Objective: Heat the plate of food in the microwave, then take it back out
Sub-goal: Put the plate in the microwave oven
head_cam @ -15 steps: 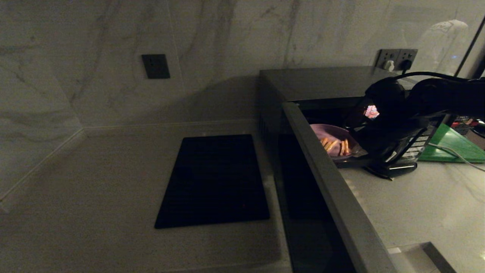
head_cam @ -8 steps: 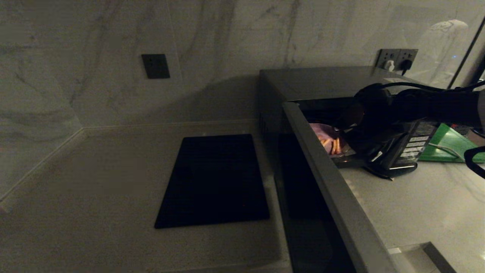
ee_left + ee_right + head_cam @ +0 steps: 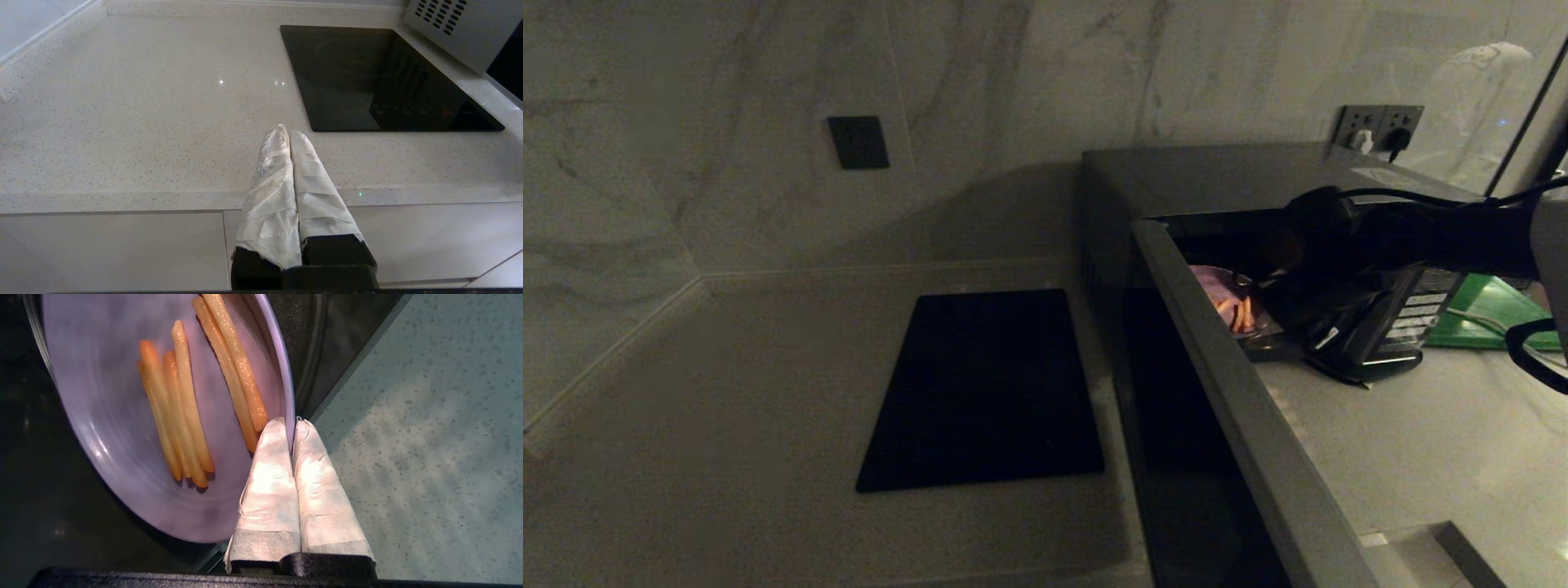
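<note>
Head view, right gripper hides part of plate of food, microwave

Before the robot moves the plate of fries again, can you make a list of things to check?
1. Microwave door open: ok, it swings out toward the camera in the head view.
2. Right gripper pinching the plate of food: ok, its fingers are shut on the rim.
3. Fries on the plate: ok, they all lie inside the rim.
4. Plate fully inside the microwave: cannot tell, the arm hides part of it.
5. Left gripper out of the way: ok, shut and empty over the counter, beside the black slab.
</note>
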You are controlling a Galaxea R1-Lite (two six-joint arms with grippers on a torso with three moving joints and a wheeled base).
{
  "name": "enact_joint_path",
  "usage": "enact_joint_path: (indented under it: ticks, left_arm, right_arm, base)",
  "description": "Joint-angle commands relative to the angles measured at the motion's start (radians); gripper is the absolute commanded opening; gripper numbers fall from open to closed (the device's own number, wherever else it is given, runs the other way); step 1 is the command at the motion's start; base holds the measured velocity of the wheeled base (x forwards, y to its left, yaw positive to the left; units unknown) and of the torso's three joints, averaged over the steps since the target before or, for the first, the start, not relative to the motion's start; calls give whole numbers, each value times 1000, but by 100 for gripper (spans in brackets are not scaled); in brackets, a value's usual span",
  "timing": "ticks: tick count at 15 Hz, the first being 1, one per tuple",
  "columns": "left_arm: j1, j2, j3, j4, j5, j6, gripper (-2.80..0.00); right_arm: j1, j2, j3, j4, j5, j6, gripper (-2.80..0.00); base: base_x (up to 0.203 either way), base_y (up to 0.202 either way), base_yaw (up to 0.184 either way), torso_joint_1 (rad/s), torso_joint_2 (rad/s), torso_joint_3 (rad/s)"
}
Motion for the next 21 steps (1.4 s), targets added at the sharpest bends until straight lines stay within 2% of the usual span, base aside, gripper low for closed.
enact_joint_path:
  ticks: [1, 21]
  left_arm:
    - [0, 0, 0, 0, 1, 0, -280]
    - [0, 0, 0, 0, 1, 0, -280]
  right_arm:
    - [0, 6, 0, -20, -14, 2, -280]
    - [-15, 43, -2, -41, -43, -16, -280]
  base:
    - [0, 0, 0, 0, 0, 0]
    - [0, 0, 0, 0, 0, 0]
